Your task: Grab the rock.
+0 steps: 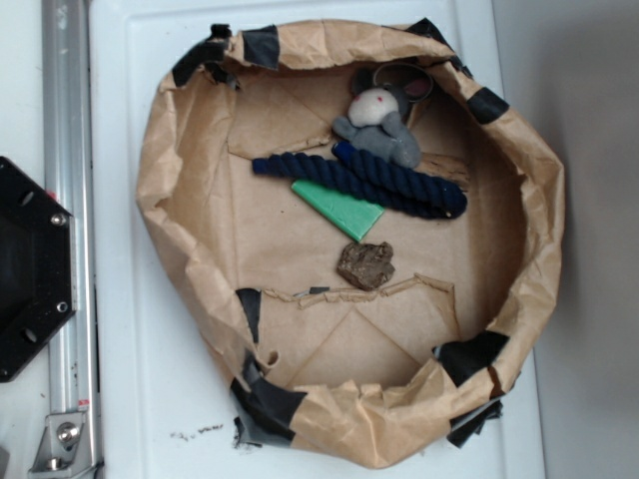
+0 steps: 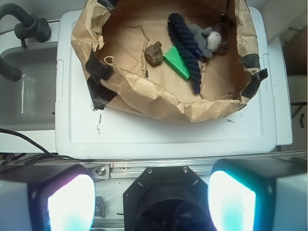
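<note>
While the tool (image 2: 151,202) gapes wide, the rock (image 2: 154,53) lies well apart ahead.

No text, label, brand, number or sign can be read in either view; nothing legible stands on any of the things or surfaces shown.

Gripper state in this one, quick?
Gripper: open, fingers wide apart, holding nothing; small rough brown-grey rock untouched in the brown paper bowl.
</note>
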Robot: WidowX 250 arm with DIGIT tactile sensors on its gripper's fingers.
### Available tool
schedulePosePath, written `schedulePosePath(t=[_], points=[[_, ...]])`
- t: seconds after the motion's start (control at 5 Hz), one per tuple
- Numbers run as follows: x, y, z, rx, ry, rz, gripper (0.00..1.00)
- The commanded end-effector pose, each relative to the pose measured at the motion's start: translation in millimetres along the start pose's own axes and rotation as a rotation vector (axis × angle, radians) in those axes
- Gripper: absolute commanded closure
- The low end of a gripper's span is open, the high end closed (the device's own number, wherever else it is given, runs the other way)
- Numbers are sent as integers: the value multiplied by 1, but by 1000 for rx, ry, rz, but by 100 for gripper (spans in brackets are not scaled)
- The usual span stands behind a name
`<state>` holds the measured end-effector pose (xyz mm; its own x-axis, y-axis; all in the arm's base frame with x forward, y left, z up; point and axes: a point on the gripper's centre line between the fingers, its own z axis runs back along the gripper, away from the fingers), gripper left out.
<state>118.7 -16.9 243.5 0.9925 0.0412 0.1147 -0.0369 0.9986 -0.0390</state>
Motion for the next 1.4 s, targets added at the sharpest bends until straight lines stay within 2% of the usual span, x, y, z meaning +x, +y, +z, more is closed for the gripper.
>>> schedulePosePath(t=[0.0, 0.4, 0.6, 0.8, 1.0, 1.2], points=[[0, 0, 0, 0, 0, 0, 0], [97, 27, -48, 113, -41, -134, 0], [142, 27, -86, 73, -62, -256, 0], [155, 28, -127, 43, -63, -375, 0], [151, 27, -178, 32, -42, -482, 0], [145, 18, -212, -3, -4, -557, 0]])
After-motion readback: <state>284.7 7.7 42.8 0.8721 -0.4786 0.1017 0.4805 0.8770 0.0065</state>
